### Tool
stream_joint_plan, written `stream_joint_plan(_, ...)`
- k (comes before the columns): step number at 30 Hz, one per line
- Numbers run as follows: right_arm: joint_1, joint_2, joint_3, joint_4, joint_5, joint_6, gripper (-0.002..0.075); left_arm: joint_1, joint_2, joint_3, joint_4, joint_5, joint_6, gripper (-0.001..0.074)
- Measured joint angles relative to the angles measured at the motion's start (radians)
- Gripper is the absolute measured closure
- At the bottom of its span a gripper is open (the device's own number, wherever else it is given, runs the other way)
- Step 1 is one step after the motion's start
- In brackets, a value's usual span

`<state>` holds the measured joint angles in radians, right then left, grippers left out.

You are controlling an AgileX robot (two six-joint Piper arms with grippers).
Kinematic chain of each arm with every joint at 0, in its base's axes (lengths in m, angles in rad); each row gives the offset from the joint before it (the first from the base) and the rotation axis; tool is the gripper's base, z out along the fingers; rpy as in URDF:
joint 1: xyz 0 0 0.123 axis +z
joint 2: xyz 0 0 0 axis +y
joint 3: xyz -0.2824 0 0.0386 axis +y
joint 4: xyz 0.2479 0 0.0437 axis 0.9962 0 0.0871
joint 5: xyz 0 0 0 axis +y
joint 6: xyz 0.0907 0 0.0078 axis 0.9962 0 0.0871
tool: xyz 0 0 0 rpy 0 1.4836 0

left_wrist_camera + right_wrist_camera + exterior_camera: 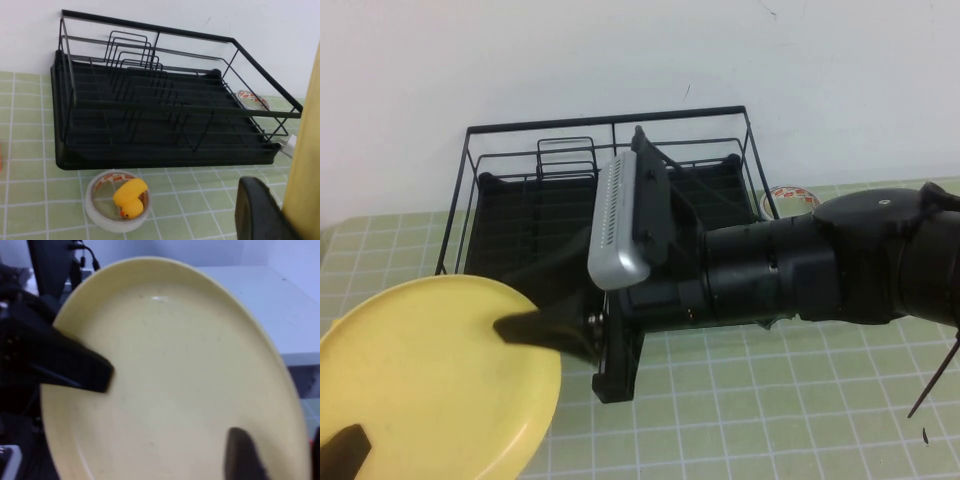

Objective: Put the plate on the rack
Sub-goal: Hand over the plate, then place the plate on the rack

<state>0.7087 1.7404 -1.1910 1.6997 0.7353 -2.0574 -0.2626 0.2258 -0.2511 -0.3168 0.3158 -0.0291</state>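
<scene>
The right arm (820, 265) reaches leftward across the scene, its right gripper (535, 328) letting go of the plate (430, 380) rim at near left. The left gripper (345, 448) grips the plate's near-left edge.

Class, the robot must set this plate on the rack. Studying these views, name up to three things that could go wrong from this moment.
1. The left gripper pinches only the plate's rim; the smooth plate might slip or twist during a handover.
2. The rack has a raised wire frame; the plate could catch it going in.
3. A tape ring holding a rubber duck sits just before the rack, and a low approach might knock it.
</scene>
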Motion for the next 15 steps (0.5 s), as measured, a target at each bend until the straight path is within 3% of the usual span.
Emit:
stream_joint_plan(3, 0.000, -0.002, 0.000, 0.002, 0.040, 0.002, 0.0287, 0.000, 0.000, 0.000, 0.006, 0.001, 0.029, 0.0631)
stream_joint_plan(6, 0.006, -0.037, -0.005, -0.003, 0.090, 0.008, 0.0224, 0.000, 0.002, 0.002, 0.015, 0.002, 0.090, 0.0637)
stream_joint_plan(12, -0.027, -0.208, -0.008, -0.016, 0.005, 0.038, 0.0221, 0.000, 0.064, -0.028, 0.027, 0.017, 0.210, 0.0637)
stream_joint_plan(15, -0.045, -0.297, -0.008, -0.139, -0.047, 0.125, 0.0315, 0.000, 0.163, -0.095, 0.055, 0.022, 0.278, 0.0637)
